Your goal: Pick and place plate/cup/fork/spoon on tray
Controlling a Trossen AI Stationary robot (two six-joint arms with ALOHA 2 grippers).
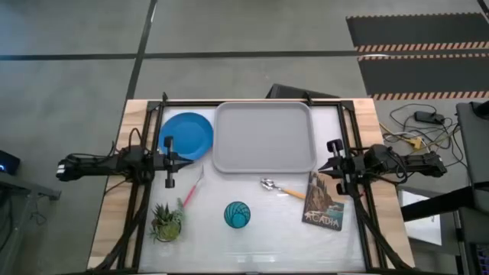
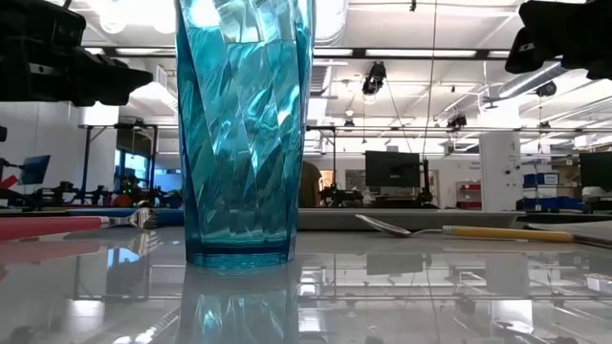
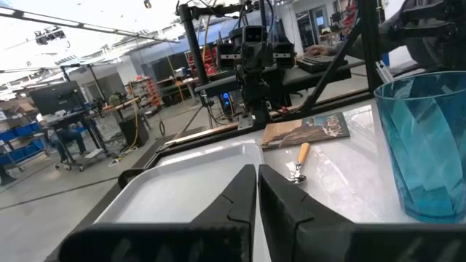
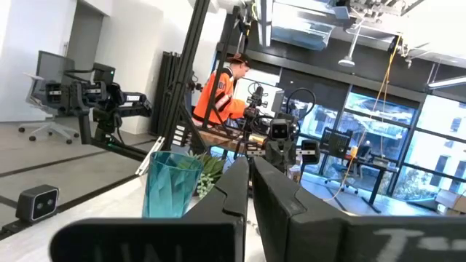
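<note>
Dark left gripper (image 1: 183, 162) — fingers pressed together, grasping nothing, poised at the table's left edge just beside the plate. Small potted plant (image 1: 166, 221) near the front left corner. Plate (image 1: 187, 135), bright blue, flat on the table at the back left, touching or just beside the tray's left rim. Fork (image 1: 192, 191), pink-red handle, lying slantwise between the plant and the tray, tines toward the tray. Cup (image 1: 238, 215), teal-blue, upright at the front centre, well apart from the tray. Tray (image 1: 265, 137), light grey, at the back centre, nothing in it. Spoon (image 1: 281, 189), silver bowl and orange handle, lying just in front of the tray's right corner. Picture book (image 1: 324, 201), dark cover, flat beside the spoon's handle end. Right gripper (image 1: 320, 166) — fingers clenched, holding nothing, at the table's right edge above the book's far end.
</note>
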